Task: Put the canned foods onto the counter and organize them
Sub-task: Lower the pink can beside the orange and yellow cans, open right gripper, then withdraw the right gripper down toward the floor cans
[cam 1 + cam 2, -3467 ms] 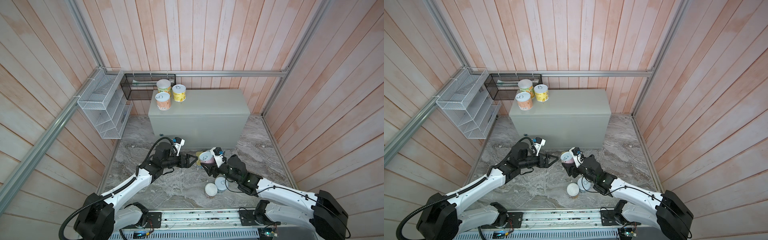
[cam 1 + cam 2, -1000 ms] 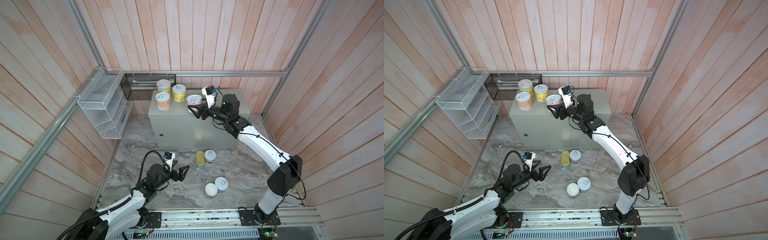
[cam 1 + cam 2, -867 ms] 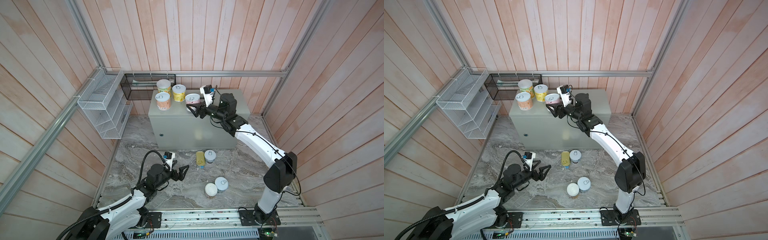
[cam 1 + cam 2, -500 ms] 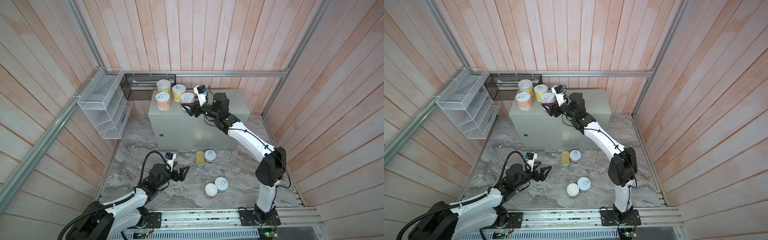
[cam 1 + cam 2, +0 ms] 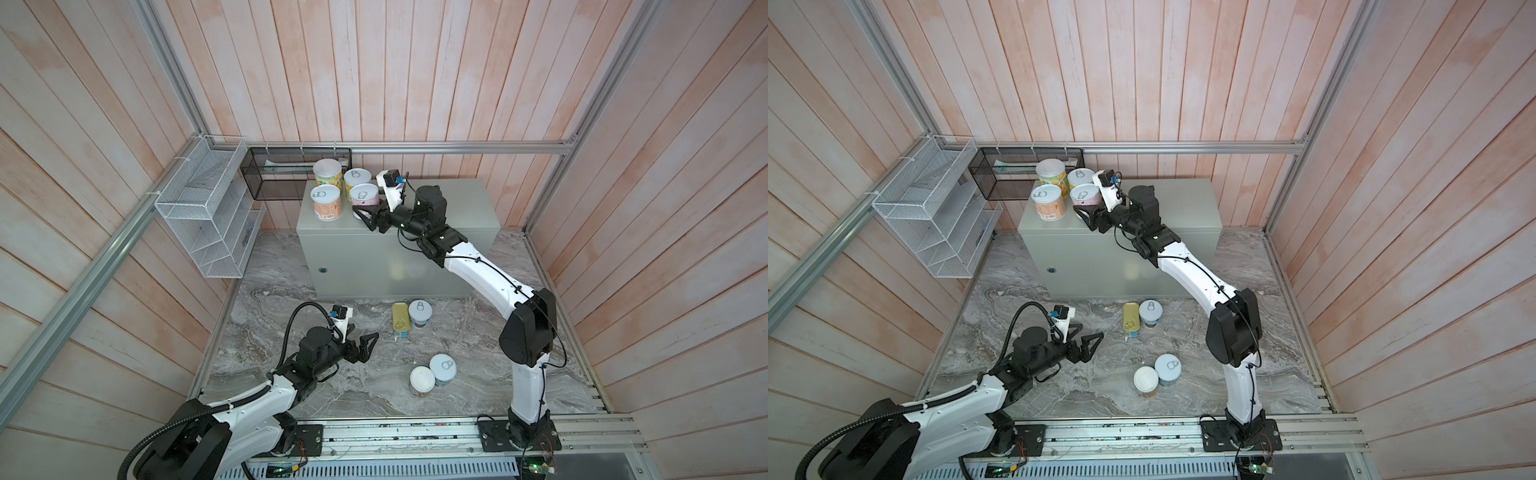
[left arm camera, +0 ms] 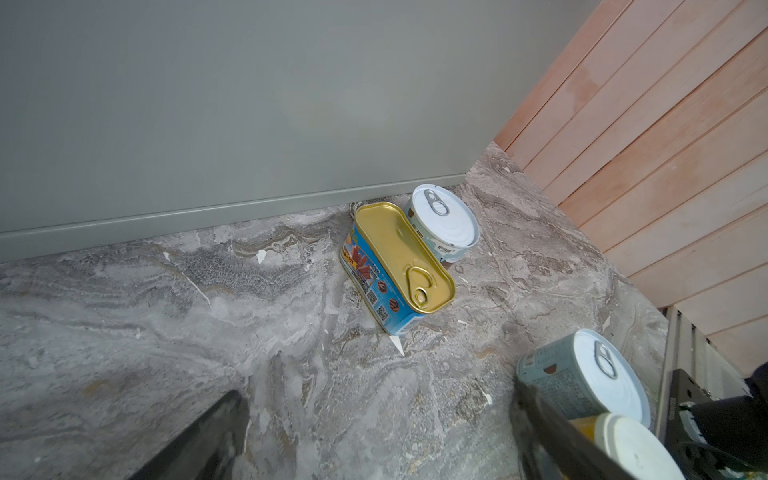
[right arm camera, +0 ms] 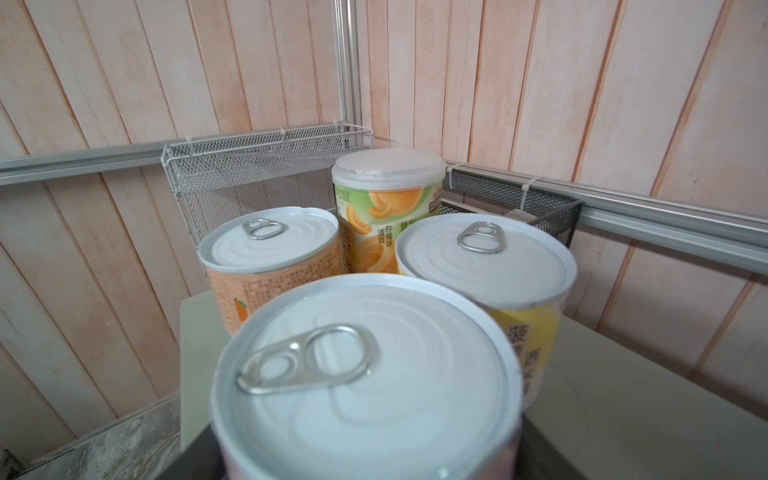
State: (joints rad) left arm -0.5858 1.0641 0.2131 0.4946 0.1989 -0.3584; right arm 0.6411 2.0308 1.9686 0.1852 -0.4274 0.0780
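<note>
Pink can (image 5: 364,195) now beside cans (image 5: 326,202) on counter (image 5: 461,208)

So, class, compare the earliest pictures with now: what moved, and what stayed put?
The right gripper carried the pink can from the floor to the counter, beside three other cans, still gripping it. The left gripper drew back, open and empty. Those three cans and the floor pair stayed.

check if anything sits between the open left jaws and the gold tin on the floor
Nothing visible does. Only bare marbled floor lies between the open left jaws and the gold tin. The pull-tab can stands beside the tin on its far side, off the path.
</note>
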